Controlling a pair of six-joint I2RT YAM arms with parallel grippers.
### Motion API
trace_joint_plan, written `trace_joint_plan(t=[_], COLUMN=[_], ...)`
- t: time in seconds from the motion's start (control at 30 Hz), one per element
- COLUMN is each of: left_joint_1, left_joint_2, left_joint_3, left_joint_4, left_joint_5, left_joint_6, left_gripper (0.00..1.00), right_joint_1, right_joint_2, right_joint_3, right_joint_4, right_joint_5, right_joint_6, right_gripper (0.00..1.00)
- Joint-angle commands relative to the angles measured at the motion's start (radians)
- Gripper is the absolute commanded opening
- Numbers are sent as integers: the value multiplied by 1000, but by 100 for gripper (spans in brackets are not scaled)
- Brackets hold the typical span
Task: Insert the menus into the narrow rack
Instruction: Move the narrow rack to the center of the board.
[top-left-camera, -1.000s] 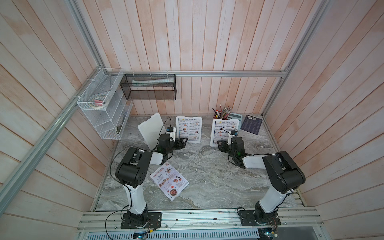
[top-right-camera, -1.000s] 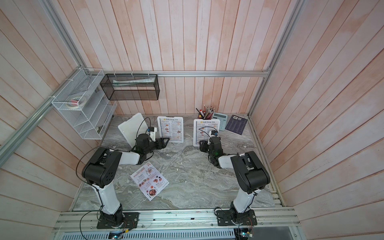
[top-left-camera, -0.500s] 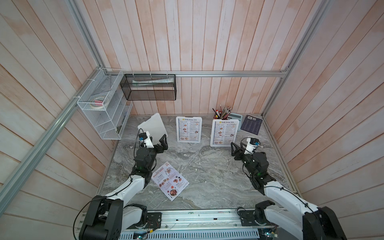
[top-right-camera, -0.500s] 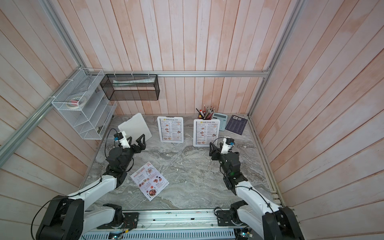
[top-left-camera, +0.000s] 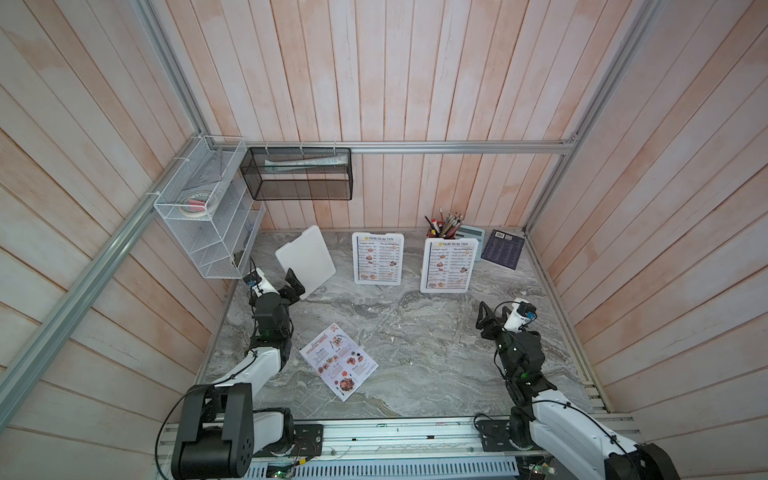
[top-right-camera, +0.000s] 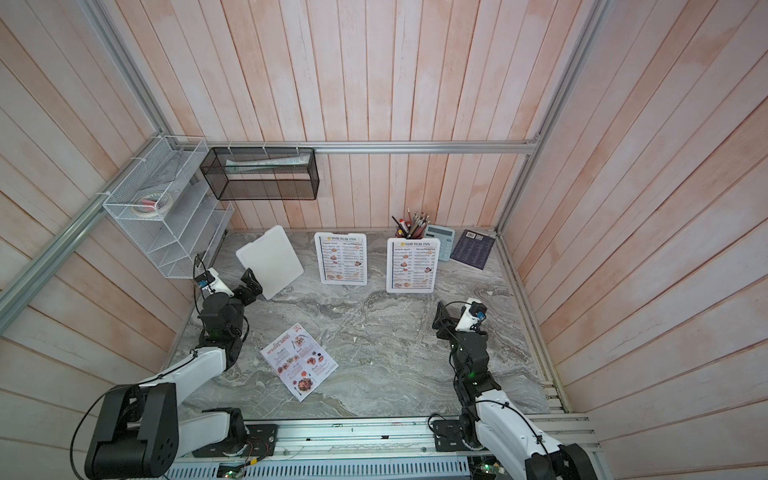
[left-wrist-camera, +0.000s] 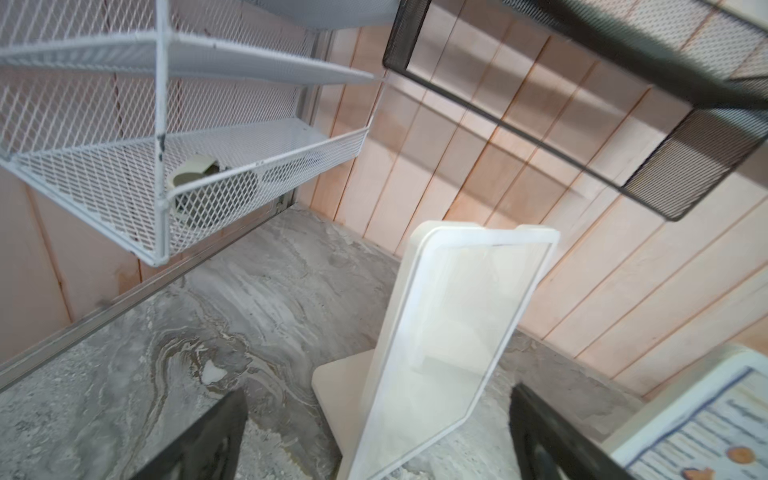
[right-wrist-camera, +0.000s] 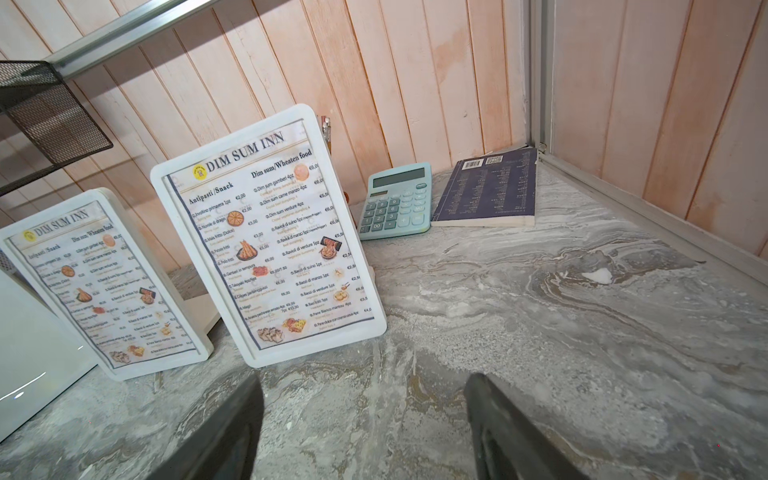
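The left white, dark-bordered "DIM SUM INN" menu (top-left-camera: 377, 258) and its right twin (top-left-camera: 448, 266) stand propped at the far middle of the grey marble table (top-left-camera: 415, 332), leaning back as if on display. The colourful "Special Menu" sheet (top-left-camera: 338, 361) lies flat, near left. None is in the black mesh narrow rack (top-left-camera: 297, 172) on the far wall. The left gripper (top-left-camera: 293, 284), fingers spread and empty, hovers beside a blank white stand (top-left-camera: 305, 259). The right gripper (top-left-camera: 492, 318), likewise spread and empty, faces the right twin, but has drawn back from it.

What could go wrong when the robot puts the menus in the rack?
The Special Menu lies flat on the table, so a pinch may crumple it. The two DIM SUM INN menus stand in white frames; tugging one might tip its frame. The black mesh rack is narrow and already holds paper, so a sheet might bend at its rim.
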Motion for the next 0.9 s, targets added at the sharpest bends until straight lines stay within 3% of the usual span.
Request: trace_joint_plan(t=[0.0, 0.23, 0.43, 0.6, 0.77, 0.87], left_joint_1=[15, 49, 49, 48, 49, 48], left_joint_2=[81, 250, 291, 279, 257, 251], left_joint_3=[66, 165, 192, 162, 122, 113], left_joint_4=[81, 171, 200, 235, 262, 263], left_joint_5=[5, 170, 268, 321, 344, 366], left_joint_6=[3, -23, -32, -49, -62, -67], left_gripper=[100, 98, 86, 69, 42, 35], right_joint_1=[-6, -6, -6, -6, -8, -8], right_joint_2=[11, -8, -2, 0, -5, -5], right_joint_3=[21, 8, 7, 7, 6, 6], right_joint_4=[52, 58, 63, 64, 63, 62], right_joint_5=[-1, -2, -1, -2, -4, -5], right_joint_6=[13, 16, 16, 17, 17, 17], right_gripper=[78, 78, 78, 78, 78, 78])
